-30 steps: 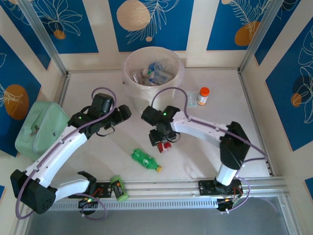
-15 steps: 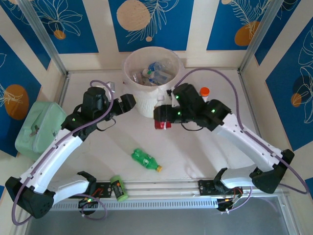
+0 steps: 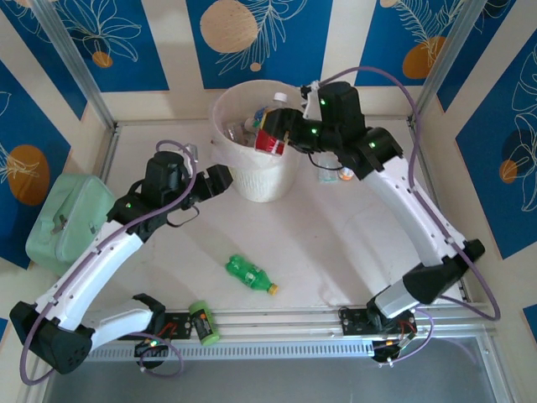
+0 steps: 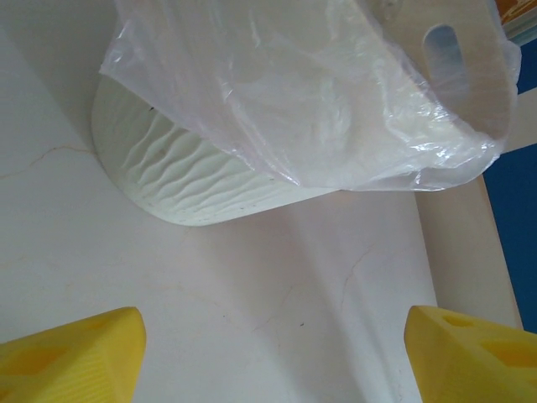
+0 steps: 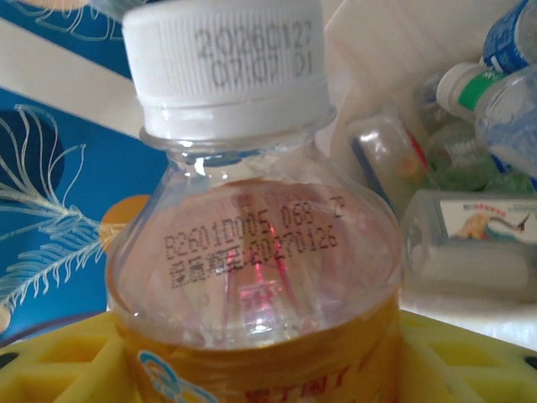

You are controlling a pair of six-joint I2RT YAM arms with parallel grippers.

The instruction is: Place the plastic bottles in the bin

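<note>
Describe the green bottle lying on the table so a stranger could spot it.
Start at the white bin at the back of the table and come toward the near edge. The green bottle lies on its side midway. Unlike the green-and-black cylinder on the front rail, it has a yellow cap.

Bottle (image 3: 270, 141) over bin (image 3: 262, 178); another bottle (image 3: 248, 273) before bin.

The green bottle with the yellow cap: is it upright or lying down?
Lying down. The green bottle shows its whole length flat on the table, cap pointing toward the near right.
</note>
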